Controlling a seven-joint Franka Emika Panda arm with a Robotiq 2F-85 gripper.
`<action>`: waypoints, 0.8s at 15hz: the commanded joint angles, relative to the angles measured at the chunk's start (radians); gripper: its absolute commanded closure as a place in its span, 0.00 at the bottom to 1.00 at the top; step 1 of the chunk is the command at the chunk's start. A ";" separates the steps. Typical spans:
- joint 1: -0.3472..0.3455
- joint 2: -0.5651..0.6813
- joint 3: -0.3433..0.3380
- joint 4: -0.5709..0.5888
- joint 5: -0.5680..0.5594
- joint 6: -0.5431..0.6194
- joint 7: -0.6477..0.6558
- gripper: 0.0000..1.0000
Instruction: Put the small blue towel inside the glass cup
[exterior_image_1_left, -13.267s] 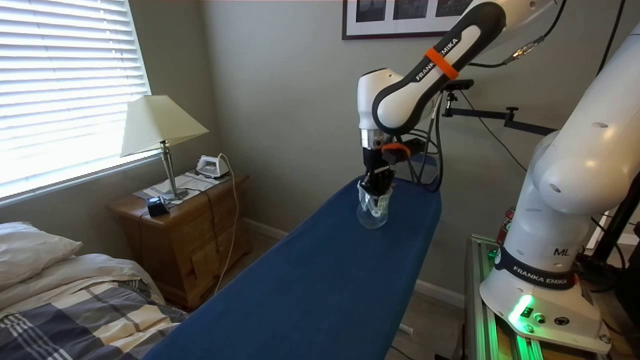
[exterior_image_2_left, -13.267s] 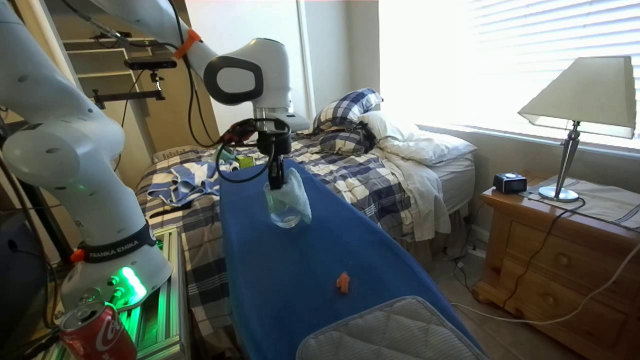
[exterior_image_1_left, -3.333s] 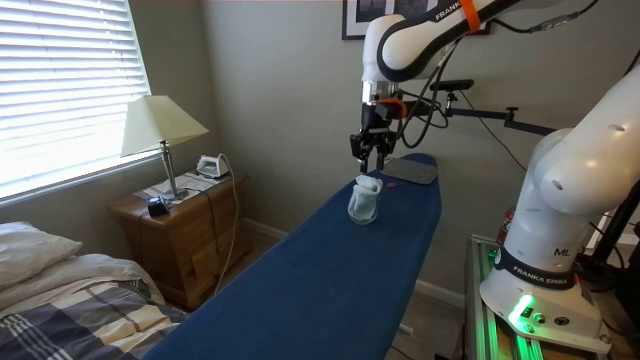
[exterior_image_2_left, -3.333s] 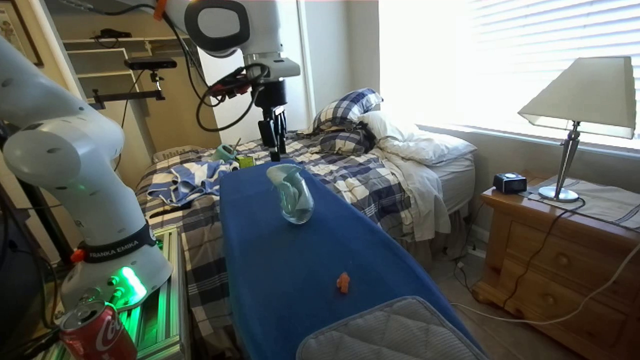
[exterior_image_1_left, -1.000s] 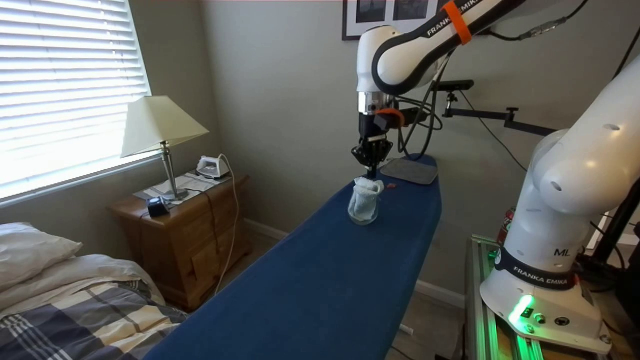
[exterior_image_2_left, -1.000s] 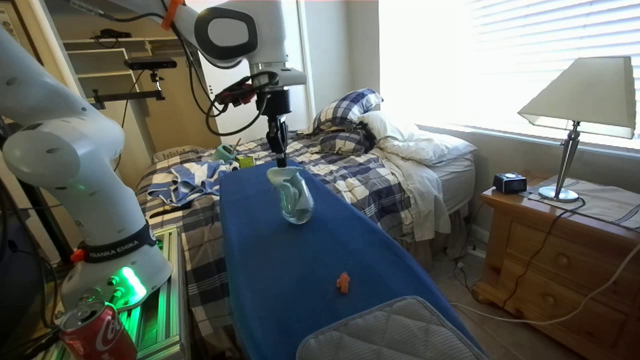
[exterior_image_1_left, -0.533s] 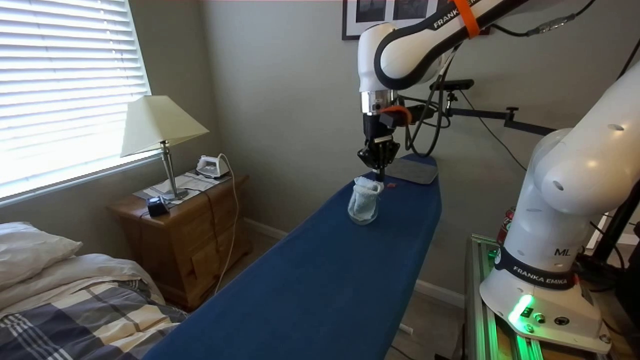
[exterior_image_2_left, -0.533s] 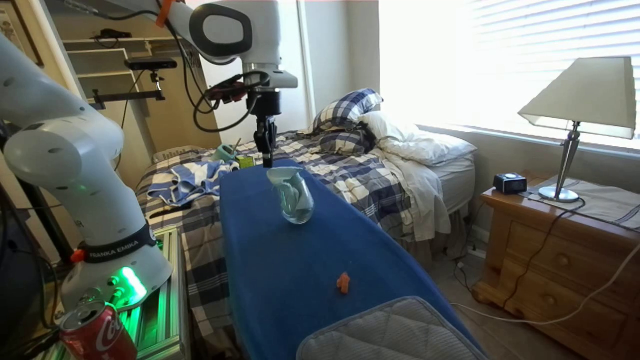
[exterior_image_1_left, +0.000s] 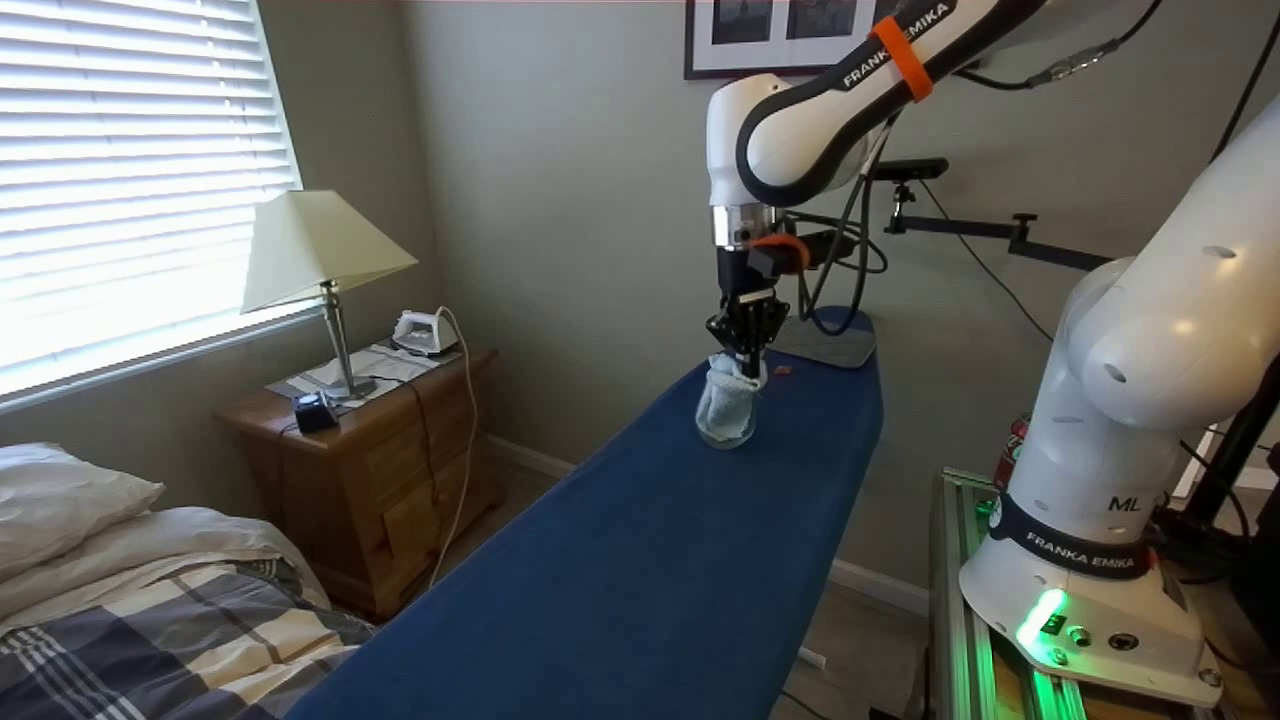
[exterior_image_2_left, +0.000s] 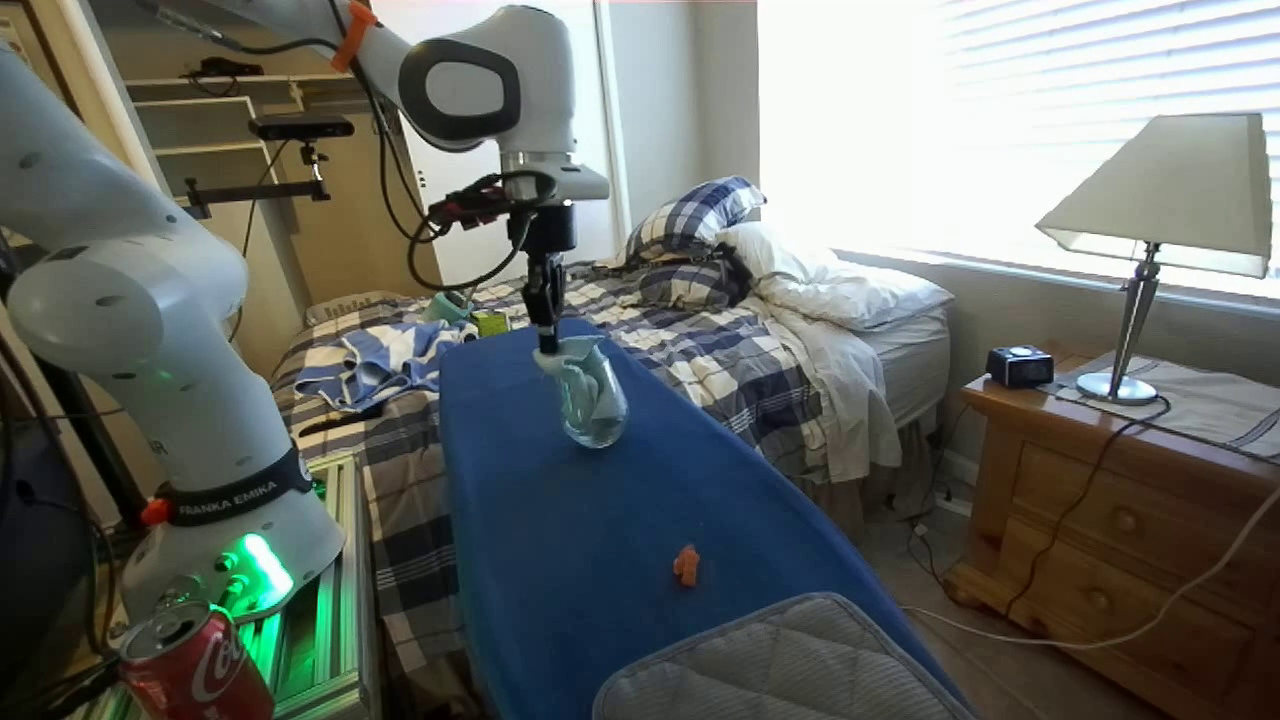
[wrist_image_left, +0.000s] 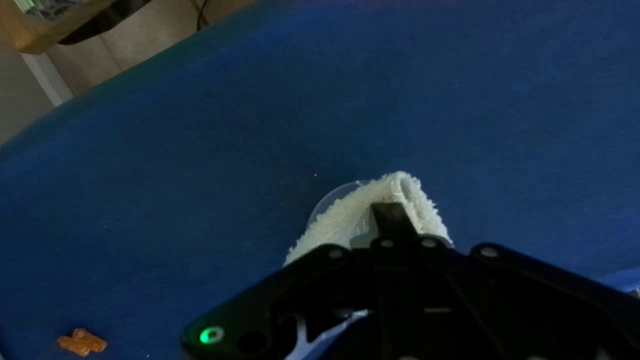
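The pale blue towel (exterior_image_1_left: 728, 398) is stuffed in the clear glass cup (exterior_image_1_left: 725, 441), with its upper folds standing over the rim. The cup also shows, leaning in look, in an exterior view (exterior_image_2_left: 604, 430) with the towel (exterior_image_2_left: 588, 385) through its wall. My gripper (exterior_image_1_left: 750, 370) points down with its fingers together, its tips at the towel's top edge by the cup mouth. In the wrist view the shut fingertips (wrist_image_left: 391, 210) lie over the towel (wrist_image_left: 345, 217), inside its fold. The cup's rim (wrist_image_left: 327, 201) shows at one side; the rest is hidden. Nothing shows between the fingers.
The cup stands on a blue ironing board (exterior_image_1_left: 620, 560). A small orange object (exterior_image_2_left: 686, 566) and a grey quilted pad (exterior_image_2_left: 790, 660) lie on the board. A bed (exterior_image_2_left: 680, 370) and a nightstand (exterior_image_2_left: 1110, 500) with a lamp (exterior_image_2_left: 1150, 200) stand beside it.
The gripper was open above the cup 3.3 seconds ago and shut by one second ago. In the last half second it has come down and over to the towel's top. Cup and towel look still.
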 joint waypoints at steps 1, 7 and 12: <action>-0.007 0.038 -0.005 0.008 -0.010 0.060 -0.003 1.00; -0.012 0.085 -0.017 0.008 -0.017 0.128 -0.013 1.00; -0.023 0.123 -0.031 0.006 -0.033 0.171 -0.015 1.00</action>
